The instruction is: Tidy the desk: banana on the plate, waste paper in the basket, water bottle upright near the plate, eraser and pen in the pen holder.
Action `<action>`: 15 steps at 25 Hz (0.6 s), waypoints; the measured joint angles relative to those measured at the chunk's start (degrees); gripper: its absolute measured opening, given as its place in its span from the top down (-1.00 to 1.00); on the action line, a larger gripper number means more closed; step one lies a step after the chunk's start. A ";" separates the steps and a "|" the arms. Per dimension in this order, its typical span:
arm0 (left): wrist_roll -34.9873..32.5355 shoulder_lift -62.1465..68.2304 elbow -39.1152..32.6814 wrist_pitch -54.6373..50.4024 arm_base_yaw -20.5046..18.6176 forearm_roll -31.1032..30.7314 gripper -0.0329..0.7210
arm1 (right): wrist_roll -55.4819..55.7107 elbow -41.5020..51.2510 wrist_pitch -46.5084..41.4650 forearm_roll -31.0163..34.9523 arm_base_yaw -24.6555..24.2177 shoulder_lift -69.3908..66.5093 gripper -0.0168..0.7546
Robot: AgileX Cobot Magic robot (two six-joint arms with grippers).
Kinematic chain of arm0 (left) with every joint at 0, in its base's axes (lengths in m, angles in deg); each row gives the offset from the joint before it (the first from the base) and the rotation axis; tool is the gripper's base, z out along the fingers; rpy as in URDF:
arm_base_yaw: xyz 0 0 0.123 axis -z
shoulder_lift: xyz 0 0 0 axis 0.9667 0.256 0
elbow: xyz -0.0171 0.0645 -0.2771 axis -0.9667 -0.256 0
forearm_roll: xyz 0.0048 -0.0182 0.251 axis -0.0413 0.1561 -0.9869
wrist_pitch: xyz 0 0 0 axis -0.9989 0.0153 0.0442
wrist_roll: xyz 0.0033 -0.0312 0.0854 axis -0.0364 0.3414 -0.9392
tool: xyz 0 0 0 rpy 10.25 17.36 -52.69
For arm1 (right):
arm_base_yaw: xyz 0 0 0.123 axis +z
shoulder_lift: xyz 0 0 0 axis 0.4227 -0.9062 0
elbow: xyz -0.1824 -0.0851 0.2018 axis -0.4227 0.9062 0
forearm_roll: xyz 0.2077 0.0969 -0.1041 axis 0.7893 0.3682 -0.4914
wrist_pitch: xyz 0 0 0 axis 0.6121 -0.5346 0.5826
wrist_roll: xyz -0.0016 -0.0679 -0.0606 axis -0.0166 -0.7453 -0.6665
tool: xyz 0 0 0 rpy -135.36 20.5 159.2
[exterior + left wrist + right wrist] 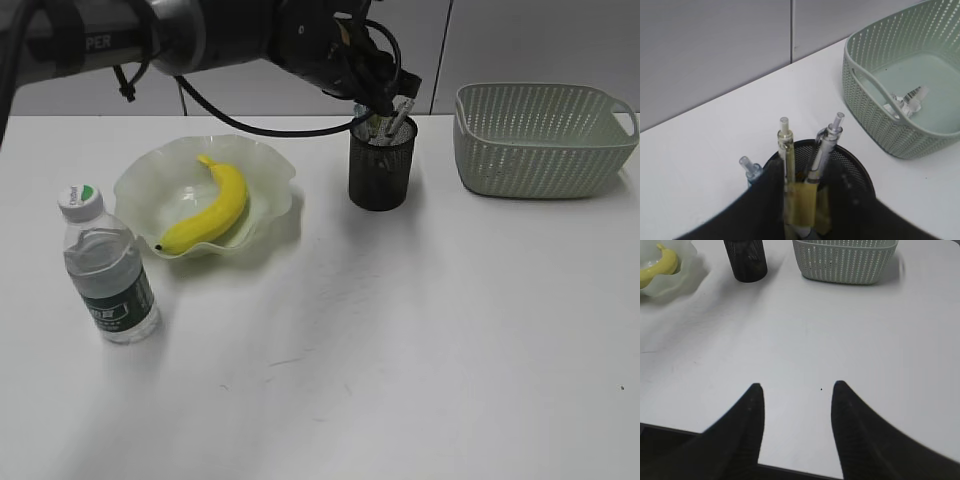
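Directly beneath the left pincer (805, 210), several pens stand in the pen holder (381, 165). Its jaws look parted around the pens; lift straight up so nothing snags. Far off, the right pincer (796, 410) hangs spread over the table (850, 330).

The left hand (383, 100) hides the pen holder's (381, 165) far rim in the exterior view. In the left wrist view, its blurred fingers (765, 200) cover the pens' (786, 150) lower barrels; the basket (865, 80) is cropped.
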 joint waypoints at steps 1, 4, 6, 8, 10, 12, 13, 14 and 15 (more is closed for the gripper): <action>0.00 0.00 0.00 0.22 0.00 0.09 0.07 | 0.00 0.00 0.00 0.00 0.00 0.00 0.03; 0.00 -0.53 0.00 0.22 0.00 0.20 -0.18 | 0.00 0.00 0.00 0.02 0.00 0.00 0.03; 0.00 -1.49 -0.05 -1.13 -0.05 0.20 -0.21 | 0.00 0.00 0.00 0.02 0.00 0.00 0.03; 0.00 -3.21 -0.33 -3.31 -0.05 0.20 -0.19 | 0.00 0.00 0.00 0.02 0.00 0.00 0.03; 0.00 -6.48 -2.16 -5.35 -0.05 0.11 -0.13 | 0.00 0.00 0.00 0.02 0.00 0.00 0.03; 0.00 -10.77 -6.00 -6.25 -0.05 -0.55 -0.08 | -0.05 0.00 0.00 0.02 0.00 0.00 0.03; 0.00 -13.59 -9.03 -6.37 -0.05 -0.99 -0.07 | -0.05 0.00 0.00 0.02 0.00 0.00 0.03; 0.00 -16.86 -12.67 -6.29 -0.05 -1.41 -0.06 | -0.05 0.00 0.00 0.02 0.00 0.00 0.03; -0.05 -20.40 -16.14 -6.15 -0.05 -1.90 -0.05 | -0.05 0.00 0.00 0.02 0.00 0.00 0.03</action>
